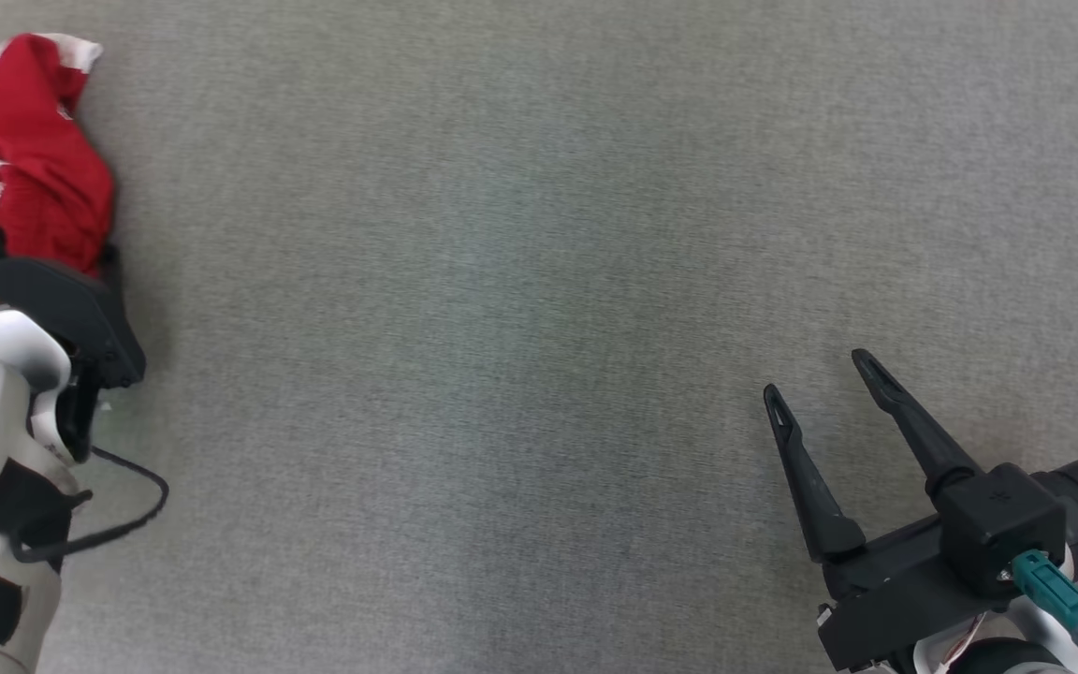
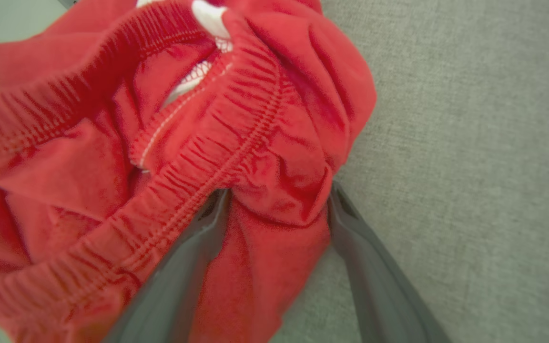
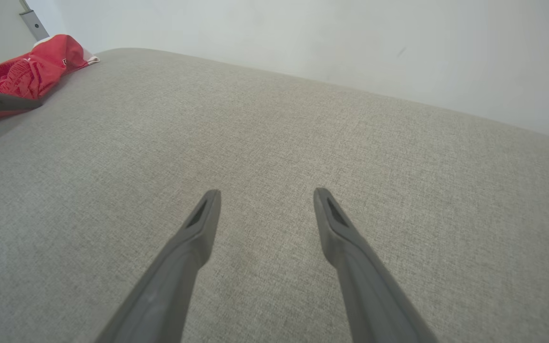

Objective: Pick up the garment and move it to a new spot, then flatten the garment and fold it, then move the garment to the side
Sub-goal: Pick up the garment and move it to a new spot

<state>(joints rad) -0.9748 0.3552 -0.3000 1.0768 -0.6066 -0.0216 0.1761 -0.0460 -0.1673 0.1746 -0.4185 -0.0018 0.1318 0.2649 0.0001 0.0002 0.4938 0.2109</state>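
Grey woven fabric covered the worktop (image 1: 539,281), which ran bare across almost the whole head view and met a pale wall (image 3: 303,38) at its rounded far edge. A pair of red shorts (image 1: 34,159) lay crumpled in a heap at the far left of the surface, close to that edge and well apart from the open middle.

The left gripper (image 2: 279,193) had its fingers (image 2: 184,267) spread wide and reached into the heap, with a soft fold of red cloth bulging between them. They had not closed on it. The right gripper (image 1: 816,373) hung over bare fabric at the lower right, its fingers (image 3: 350,247) equally wide and holding nothing.

Smaller details showed at the left wrist: a gathered elastic waistband (image 2: 217,157) crossing just above the left fingertip, and a scrap of white trim (image 2: 210,16) at the top of the bundle.

The step in hand looked to be the first pick-up. To do it well, the left fingers would need to close on a thick bunch, ideally catching the stitched waistband, which should slip less than a single thin layer. The lift should then go high enough for trailing cloth to clear the worktop before carrying toward the open centre.
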